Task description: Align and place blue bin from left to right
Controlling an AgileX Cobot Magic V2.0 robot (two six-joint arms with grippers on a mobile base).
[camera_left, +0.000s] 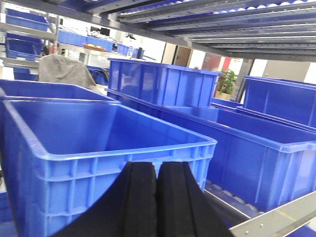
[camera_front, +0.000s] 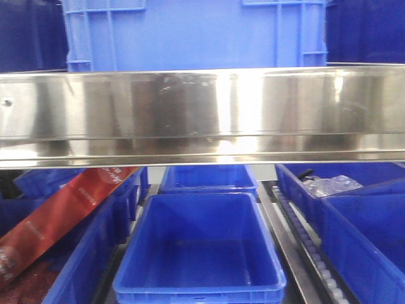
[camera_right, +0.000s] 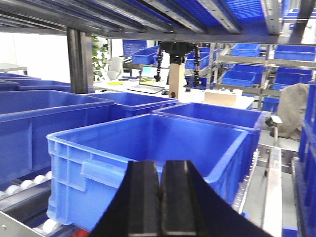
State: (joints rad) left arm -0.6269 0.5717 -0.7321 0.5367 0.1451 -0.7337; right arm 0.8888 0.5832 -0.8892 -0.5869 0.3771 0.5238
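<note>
The blue bin [camera_front: 190, 31] stands on the upper shelf, and only its lower front wall shows in the front view. In the left wrist view the blue bin [camera_left: 98, 128] is empty and fills the left half of the frame. My left gripper [camera_left: 157, 165] is shut just in front of the rim of its near wall, with nothing seen between the fingers. The right wrist view shows the blue bin [camera_right: 148, 143] from its other end. There my right gripper [camera_right: 160, 163] is shut just in front of the near rim, beside a moulded handle. Neither gripper appears in the front view.
A shiny steel shelf beam [camera_front: 202, 114] crosses the front view. Below it sit an empty shallow bin [camera_front: 199, 253], a red packet [camera_front: 57, 215], clear bags [camera_front: 329, 185] and a roller track [camera_front: 304, 240]. Other blue bins [camera_left: 256, 153] [camera_right: 34, 123] flank the crate on both sides.
</note>
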